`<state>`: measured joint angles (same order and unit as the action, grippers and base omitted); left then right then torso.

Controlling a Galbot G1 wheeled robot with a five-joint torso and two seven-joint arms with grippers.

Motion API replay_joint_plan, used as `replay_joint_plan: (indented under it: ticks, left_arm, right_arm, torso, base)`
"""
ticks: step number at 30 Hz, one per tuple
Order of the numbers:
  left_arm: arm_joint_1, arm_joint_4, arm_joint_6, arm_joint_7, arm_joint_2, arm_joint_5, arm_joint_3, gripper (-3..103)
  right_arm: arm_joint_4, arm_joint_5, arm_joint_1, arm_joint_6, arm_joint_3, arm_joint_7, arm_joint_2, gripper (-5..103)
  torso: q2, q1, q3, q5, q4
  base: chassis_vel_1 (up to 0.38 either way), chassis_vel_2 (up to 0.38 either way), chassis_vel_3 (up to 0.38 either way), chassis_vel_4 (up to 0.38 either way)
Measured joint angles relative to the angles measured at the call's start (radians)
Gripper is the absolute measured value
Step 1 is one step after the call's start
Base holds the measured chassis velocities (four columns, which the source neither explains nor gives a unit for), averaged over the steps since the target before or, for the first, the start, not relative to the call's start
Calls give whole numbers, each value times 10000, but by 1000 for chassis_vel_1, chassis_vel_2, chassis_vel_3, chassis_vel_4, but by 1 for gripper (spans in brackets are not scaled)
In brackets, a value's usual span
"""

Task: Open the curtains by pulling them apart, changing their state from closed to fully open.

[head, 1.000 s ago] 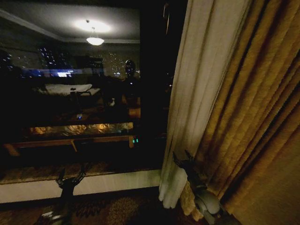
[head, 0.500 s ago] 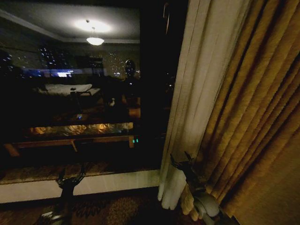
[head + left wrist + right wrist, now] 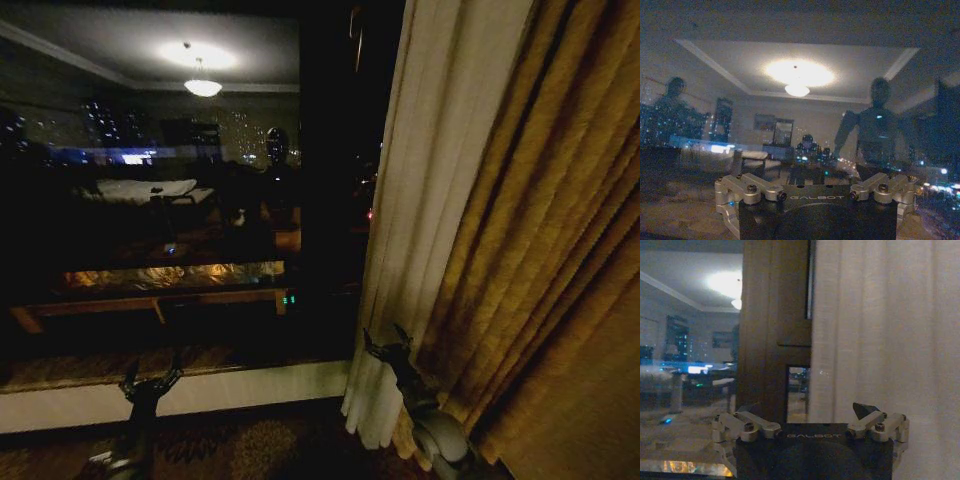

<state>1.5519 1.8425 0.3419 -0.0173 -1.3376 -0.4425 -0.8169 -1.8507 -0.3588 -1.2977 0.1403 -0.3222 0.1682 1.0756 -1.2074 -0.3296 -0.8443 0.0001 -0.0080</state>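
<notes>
The curtains (image 3: pixel 420 200) hang bunched beside the yellow drapes (image 3: pixel 540 250), running floor to ceiling. The right tool (image 3: pixel 386 343), wide open and holding nothing, sits against their lower edge; the left tool (image 3: pixel 150 380), also open, waits well away.

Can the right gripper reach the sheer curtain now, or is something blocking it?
Probably yes. The right gripper sits open right at the sheer curtain's lower edge, nothing between them. The golden drape hangs to the right, not blocking.
</notes>
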Motion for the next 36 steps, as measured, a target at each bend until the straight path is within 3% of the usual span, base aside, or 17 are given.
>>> replay_joint_plan:
  ticks: [11,36]
  left_arm:
    - [0,0,0,0,0,0,-2,100]
    - [0,0,0,0,0,0,-2,100]
  right_arm:
    - [6,4,5,3,0,6,2,100]
    - [13,4,12,3,2,14,2,100]
  torso:
    - [-3,2,1,2,1]
    - [-1,1,1,-2,0]
  base:
    - [260,212,-277,-217]
    - [344,354,-351,-345]
